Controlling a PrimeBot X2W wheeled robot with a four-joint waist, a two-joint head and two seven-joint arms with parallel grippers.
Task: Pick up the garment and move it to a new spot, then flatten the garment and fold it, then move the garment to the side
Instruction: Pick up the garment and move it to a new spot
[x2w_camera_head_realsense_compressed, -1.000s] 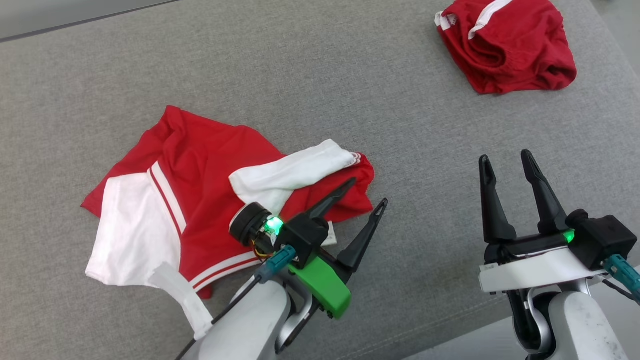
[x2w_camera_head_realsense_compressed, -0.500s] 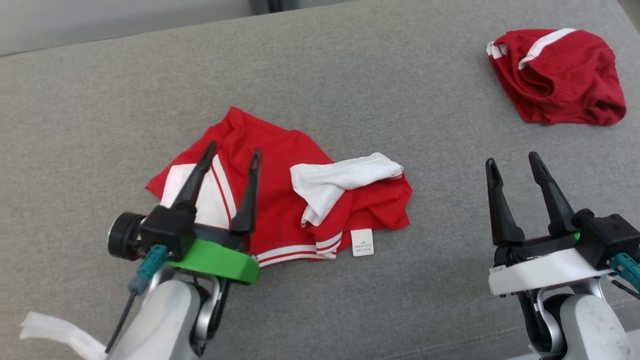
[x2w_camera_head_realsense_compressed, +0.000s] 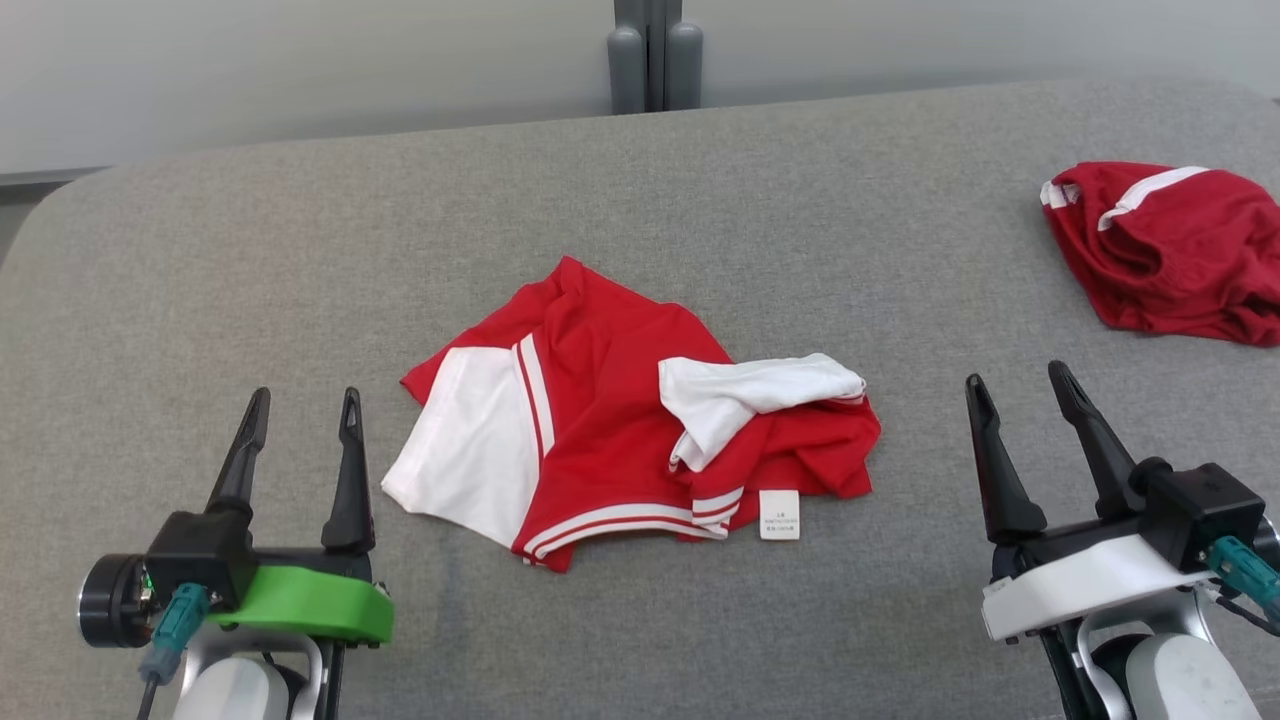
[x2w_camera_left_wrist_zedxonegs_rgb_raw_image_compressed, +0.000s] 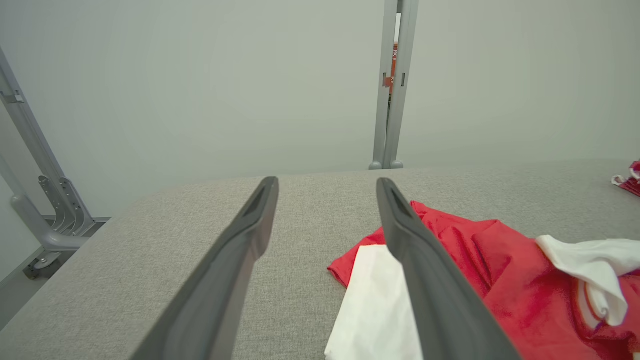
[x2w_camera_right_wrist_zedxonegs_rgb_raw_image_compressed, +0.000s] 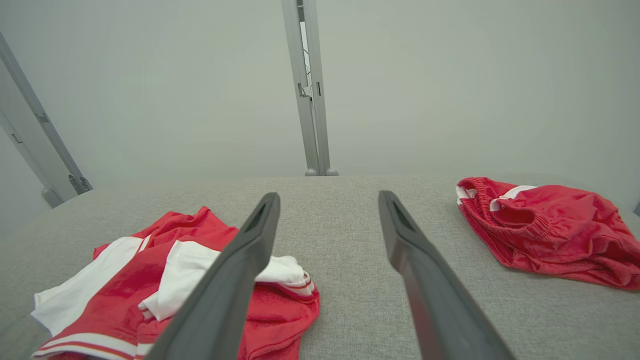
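Head view: red-and-white garment (x2w_camera_head_realsense_compressed: 600, 420) lies crumpled mid-worktop (x2w_camera_head_realsense_compressed: 700, 180), between left tool (x2w_camera_head_realsense_compressed: 305, 395) and right tool (x2w_camera_head_realsense_compressed: 1015, 372), both spread wide, empty; left wrist view: garment at lower right; right wrist view: garment at lower left.

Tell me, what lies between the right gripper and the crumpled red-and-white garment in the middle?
Nothing but bare grey fabric surface. In the head view, the open right gripper stands apart from the garment, with only that grey stretch between them.
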